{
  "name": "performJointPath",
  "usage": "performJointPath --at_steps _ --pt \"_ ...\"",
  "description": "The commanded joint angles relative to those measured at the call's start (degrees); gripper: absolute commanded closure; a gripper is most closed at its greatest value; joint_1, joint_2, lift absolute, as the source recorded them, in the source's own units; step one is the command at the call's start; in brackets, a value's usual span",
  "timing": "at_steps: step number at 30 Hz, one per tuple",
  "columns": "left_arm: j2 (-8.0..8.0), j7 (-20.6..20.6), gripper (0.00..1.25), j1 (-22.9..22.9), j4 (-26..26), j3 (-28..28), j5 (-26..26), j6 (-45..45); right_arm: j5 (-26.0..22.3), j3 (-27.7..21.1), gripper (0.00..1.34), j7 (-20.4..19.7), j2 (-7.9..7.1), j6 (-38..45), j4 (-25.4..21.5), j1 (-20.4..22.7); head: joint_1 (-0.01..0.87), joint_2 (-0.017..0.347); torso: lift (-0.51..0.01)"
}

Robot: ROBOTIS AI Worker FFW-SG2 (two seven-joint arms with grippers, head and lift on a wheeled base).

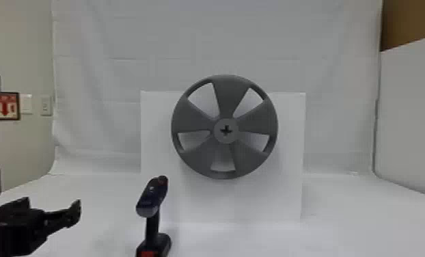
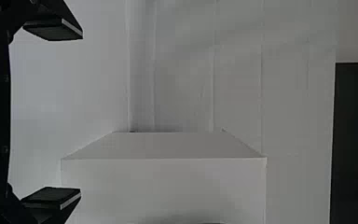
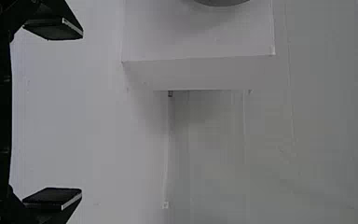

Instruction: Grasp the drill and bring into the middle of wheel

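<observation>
A dark grey five-spoked wheel [image 1: 226, 92] with a cross-shaped hole in its hub is mounted upright on the front of a white box. The black drill [image 1: 152, 198] stands on its base on the white table, in front of the wheel and to its left. My left gripper [image 1: 73, 213] is at the left of the head view, to the left of the drill and apart from it. In the left wrist view, the left gripper [image 2: 64, 114] is open with nothing between its fingers. The right gripper [image 3: 65, 114] is likewise open and holds nothing in the right wrist view.
The white box [image 1: 290, 157] stands upright behind the drill, with white sheeting [image 1: 119, 51] farther back. A white panel [image 1: 413, 112] borders the work area on the right. At the far left is a wall with a red sign [image 1: 4, 106].
</observation>
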Motion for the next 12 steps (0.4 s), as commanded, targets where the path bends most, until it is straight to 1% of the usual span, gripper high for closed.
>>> performJointPath --at_steps 1,4,9,12 --pt "0.0 0.09 0.1 -0.26 0.0 0.0 -0.06 0.0 0.1 -0.14 0.11 0.0 0.09 0.0 0.07 0.01 0.054 0.031 -0.403" --pt "0.0 0.26 0.1 -0.34 0.0 -0.09 -0.06 0.0 0.72 -0.14 0.11 0.0 0.18 -0.09 0.07 0.01 0.054 0.031 -0.403" --pt "0.0 0.88 0.1 -0.08 0.0 0.26 -0.06 -0.09 3.09 0.21 0.11 -0.08 0.71 -1.23 -0.02 0.01 0.054 0.031 -0.403" --pt "0.0 1.4 0.1 0.62 0.0 0.62 0.02 -1.58 4.76 1.09 0.11 -0.44 1.06 -2.55 -0.02 -0.43 0.054 0.031 -0.403"
